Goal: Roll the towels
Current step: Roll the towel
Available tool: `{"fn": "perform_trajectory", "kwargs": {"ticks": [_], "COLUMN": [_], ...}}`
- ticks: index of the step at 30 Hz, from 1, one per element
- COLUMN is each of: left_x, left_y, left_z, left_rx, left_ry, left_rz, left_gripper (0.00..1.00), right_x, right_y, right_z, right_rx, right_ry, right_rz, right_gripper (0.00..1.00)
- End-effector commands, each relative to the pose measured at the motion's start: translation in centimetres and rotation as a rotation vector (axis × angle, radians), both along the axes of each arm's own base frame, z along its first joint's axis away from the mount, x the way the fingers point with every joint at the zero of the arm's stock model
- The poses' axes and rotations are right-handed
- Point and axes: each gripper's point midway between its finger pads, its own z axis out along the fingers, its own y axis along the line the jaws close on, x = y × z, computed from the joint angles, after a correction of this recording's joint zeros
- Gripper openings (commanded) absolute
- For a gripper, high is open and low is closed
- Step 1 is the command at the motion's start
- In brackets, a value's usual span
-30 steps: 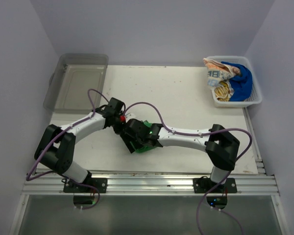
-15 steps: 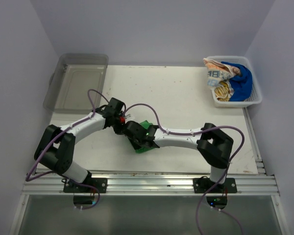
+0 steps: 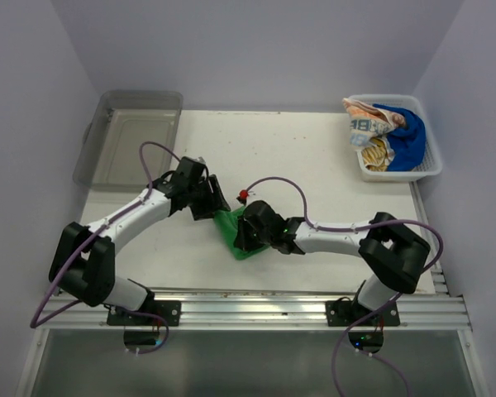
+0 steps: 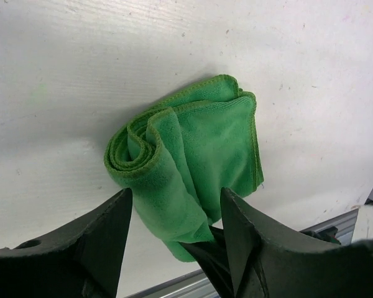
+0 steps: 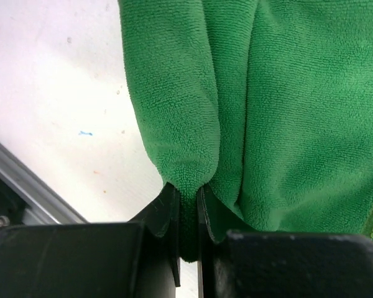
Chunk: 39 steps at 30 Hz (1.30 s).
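Note:
A bright green towel (image 3: 228, 223), loosely rolled, lies on the white table near its front middle. In the left wrist view the green towel (image 4: 193, 143) shows a spiral end on the left and a flat flap on the right. My left gripper (image 3: 212, 201) stands open just back-left of it, and its fingers (image 4: 112, 230) touch nothing. My right gripper (image 5: 186, 195) is shut on a fold at the towel's (image 5: 273, 93) near end. The other towels, orange-and-white (image 3: 365, 120), blue (image 3: 407, 136) and yellow-tan (image 3: 377, 154), are heaped in the basket.
A white basket (image 3: 426, 169) stands at the table's back right corner. A clear plastic bin (image 3: 132, 136) sits at the back left. A metal rail (image 3: 256, 310) runs along the front edge below the arm bases. The right arm's purple cable (image 3: 273, 184) loops over the towel area.
My left gripper has opened, let go of the green towel and risen. My right gripper has shut on the towel's fold and shifted slightly right.

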Motion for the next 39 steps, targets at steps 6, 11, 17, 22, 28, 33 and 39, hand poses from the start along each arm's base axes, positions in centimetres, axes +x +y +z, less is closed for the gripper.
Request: {"fn": "perform_trajectory", "kwargs": {"ticks": [6,11,17,22,28,33,39], "left_x": [0.0,0.0,0.2,0.4,0.8,0.6,0.1], "left_y": [-0.4,-2.2,-3.4,-4.3,-4.7,-4.6,-4.5], "left_z": [2.4,3.4,2.0,-0.2,-3.5,-4.4,-5.2], "left_rx": [-0.081,-0.176,-0.174,-0.174,-0.147,-0.128,-0.108], "left_ry": [-0.108,-0.164,-0.139,-0.096,-0.041,-0.027,-0.01], "left_rz": [-0.027,-0.096,-0.145,-0.171,-0.171,-0.174,-0.18], "left_gripper": [0.51,0.26,0.15,0.13,0.14,0.14,0.13], "right_x": [0.2,0.4,0.6,0.6,0.6,1.2,1.4], "right_y": [0.5,-0.1,-0.8,-1.6,-2.0,-3.6,-7.5], "right_z": [1.3,0.6,0.1,-0.6,-0.4,0.6,3.7], "right_rx": [0.275,0.336,0.404,0.441,0.457,0.309,0.083], "right_ry": [0.14,0.202,0.253,0.292,0.302,0.24,0.144], "right_rz": [-0.039,-0.069,-0.103,-0.136,-0.145,-0.177,-0.221], "right_gripper": [0.0,0.0,0.0,0.0,0.0,0.34,0.64]}}
